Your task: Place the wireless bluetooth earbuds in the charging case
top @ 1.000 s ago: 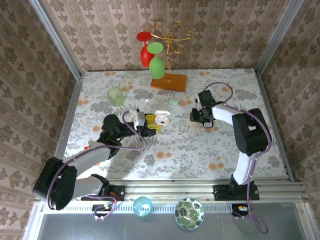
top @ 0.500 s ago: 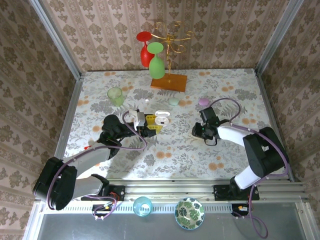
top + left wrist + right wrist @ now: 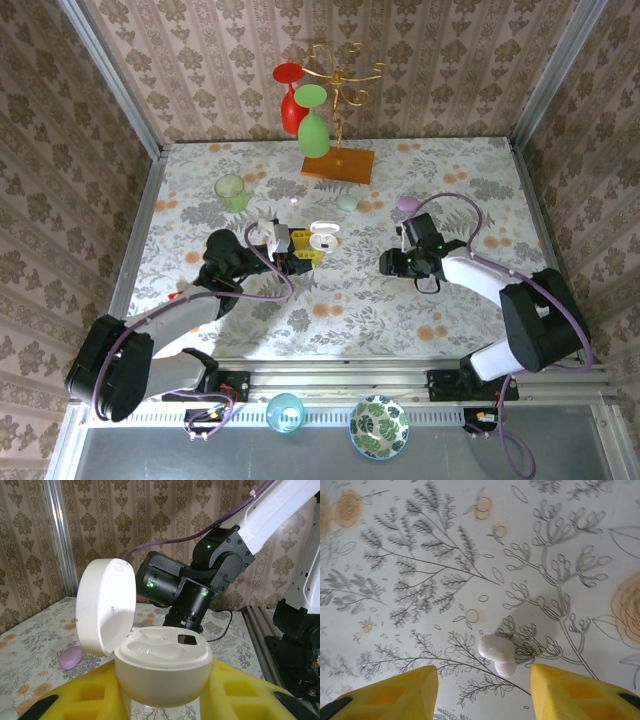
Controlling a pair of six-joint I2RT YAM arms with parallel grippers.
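A: From above, what is the left gripper [image 3: 308,248] doing?
B: It is clamping the white case [image 3: 322,237] left of the table's [image 3: 330,310] middle, and the case is standing open.
A: And the right gripper [image 3: 390,262]?
B: It is pointing down at the table to the right of the case, well apart from it. From up there I cannot tell how wide its jaws are standing. A mint case [image 3: 347,203] and a pink case [image 3: 407,203] are lying farther back, near the glass stand [image 3: 338,165].
A: What is the left wrist camera showing?
B: Yellow fingers [image 3: 240,692] are pressing on both sides of the case's lower half. The lid [image 3: 106,611] is tilting up at the left, and the moulded wells inside are facing up. The right arm [image 3: 165,585] is sitting behind the case, and the pink case [image 3: 71,657] is lying on the table at far left.
A: And the right wrist camera?
B: A whitish bud [image 3: 496,649] is lying on the table between the two yellow fingers [image 3: 390,695], touching neither. The jaws are standing apart and gripping nothing. The bud is casting a soft shadow up and to the right
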